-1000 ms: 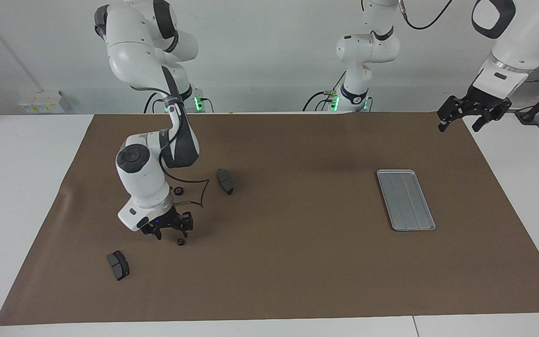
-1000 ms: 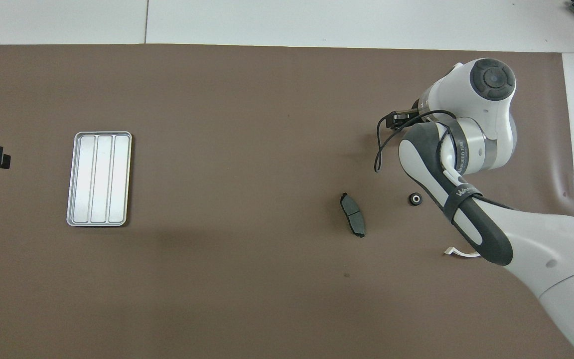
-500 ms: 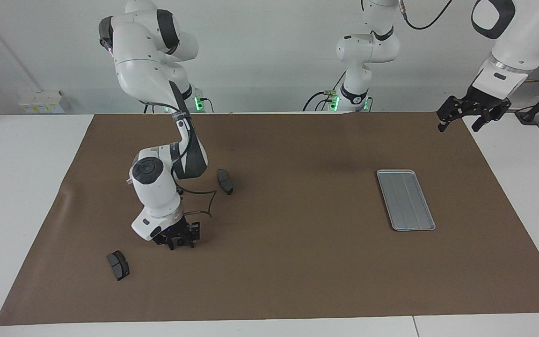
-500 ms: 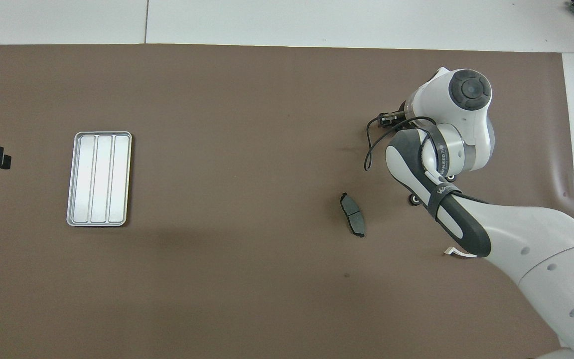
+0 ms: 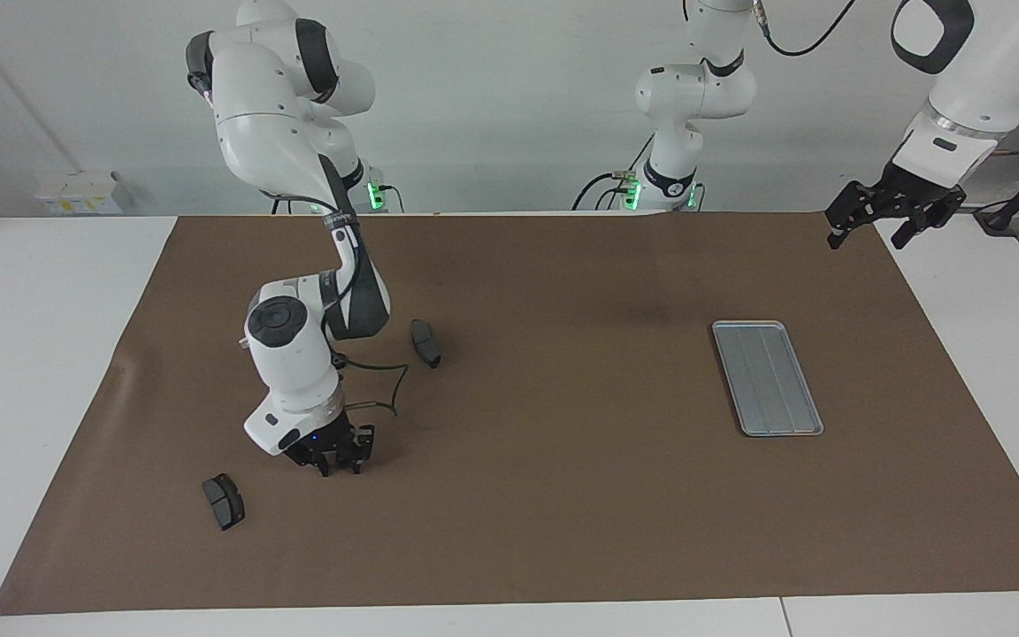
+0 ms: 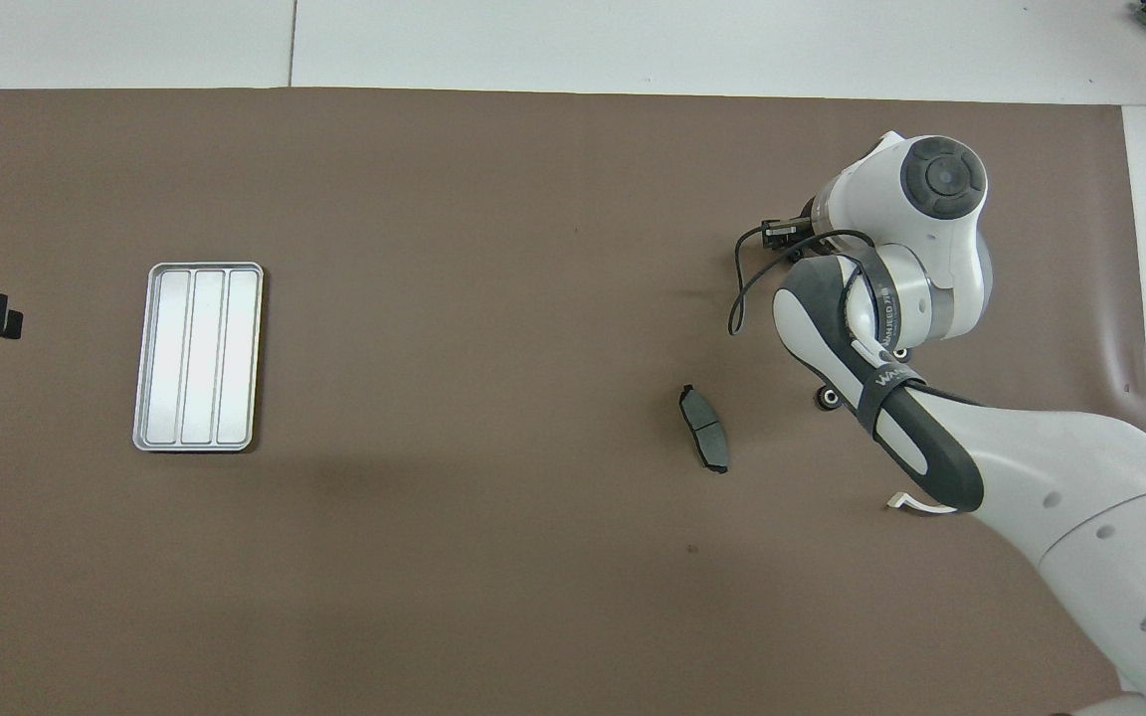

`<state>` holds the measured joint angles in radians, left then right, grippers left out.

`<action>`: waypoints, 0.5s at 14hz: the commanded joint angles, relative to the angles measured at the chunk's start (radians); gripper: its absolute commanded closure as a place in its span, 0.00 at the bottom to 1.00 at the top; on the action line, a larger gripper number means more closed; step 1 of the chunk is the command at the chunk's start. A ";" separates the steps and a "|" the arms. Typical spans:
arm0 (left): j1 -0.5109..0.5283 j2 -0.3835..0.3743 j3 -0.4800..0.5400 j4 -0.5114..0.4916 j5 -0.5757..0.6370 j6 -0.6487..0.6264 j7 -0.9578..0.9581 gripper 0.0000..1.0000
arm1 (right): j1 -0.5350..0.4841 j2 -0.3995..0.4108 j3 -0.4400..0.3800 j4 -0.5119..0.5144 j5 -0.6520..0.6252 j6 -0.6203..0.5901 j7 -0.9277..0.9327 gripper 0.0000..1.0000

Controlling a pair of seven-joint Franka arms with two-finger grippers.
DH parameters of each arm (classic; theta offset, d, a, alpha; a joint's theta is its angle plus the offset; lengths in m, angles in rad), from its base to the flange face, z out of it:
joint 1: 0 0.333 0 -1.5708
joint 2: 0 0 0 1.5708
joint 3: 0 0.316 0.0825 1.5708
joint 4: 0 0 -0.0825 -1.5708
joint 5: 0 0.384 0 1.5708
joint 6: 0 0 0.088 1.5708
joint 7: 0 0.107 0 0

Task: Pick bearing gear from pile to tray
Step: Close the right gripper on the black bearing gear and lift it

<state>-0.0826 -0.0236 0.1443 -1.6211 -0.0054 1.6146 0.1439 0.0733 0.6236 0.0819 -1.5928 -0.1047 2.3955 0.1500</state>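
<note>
My right pincer (image 5: 339, 462) has come down onto the brown mat (image 5: 563, 495) in the lower left of the facing frame, onto the spot where a small black ring lay in the open 1 second ago. That ring no longer shows; the pincer covers the place, and I cannot tell whether the fingers are narrow around it or merely beside it. I judge this to be the grasp itself, so I will not count the part as taken until it comes up clear of the worktop. A 2nd ring (image 6: 829, 399) peeks out beside the arm at the right of the overhead frame, with 1 dark pad (image 5: 425, 342) near the arm's elbow, another pad (image 5: 224, 501) low in the facing frame, and the white bracket (image 6: 906, 503) under the forearm. The tray (image 5: 768, 378) sits empty at the right of the facing frame, well apart from the pile. My left pincer (image 5: 890, 228) waits wide, raised in the upper right corner.
</note>
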 commanded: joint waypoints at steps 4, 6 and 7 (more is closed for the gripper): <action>0.012 -0.027 -0.009 -0.026 0.016 -0.004 -0.010 0.00 | -0.009 -0.016 0.007 -0.003 -0.023 -0.053 0.026 0.55; 0.012 -0.027 -0.009 -0.026 0.016 -0.002 -0.009 0.00 | -0.009 -0.019 0.007 -0.010 -0.023 -0.056 0.026 0.57; 0.012 -0.027 -0.009 -0.025 0.018 -0.001 -0.009 0.00 | -0.007 -0.021 0.007 -0.013 -0.023 -0.058 0.026 0.58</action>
<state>-0.0826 -0.0236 0.1447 -1.6211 -0.0054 1.6131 0.1438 0.0722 0.6173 0.0817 -1.5907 -0.1048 2.3566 0.1507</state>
